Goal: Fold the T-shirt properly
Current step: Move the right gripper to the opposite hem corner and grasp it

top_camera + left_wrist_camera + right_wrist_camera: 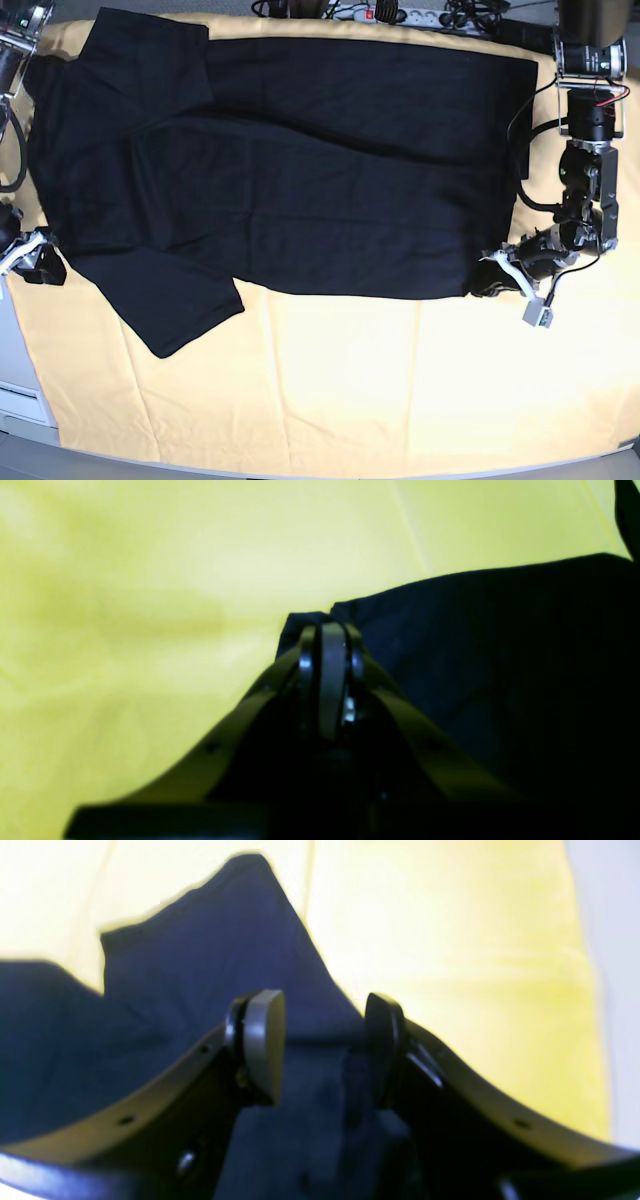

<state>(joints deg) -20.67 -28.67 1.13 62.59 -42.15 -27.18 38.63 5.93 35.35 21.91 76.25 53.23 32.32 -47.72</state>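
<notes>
T-shirt (300,160) lies flat on yellow cloth (350,380), filling the 12 o'clock half. Left end effector (327,635) pinches the shirt's corner at 3 o'clock; right end effector (320,1040) gapes wide over its edge at 9 o'clock.

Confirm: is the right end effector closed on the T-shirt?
No, the right end effector stands open, its pads apart over the T-shirt.

The black T-shirt (300,170) lies spread on the yellow cloth (350,380), a gripper at either end.
</notes>
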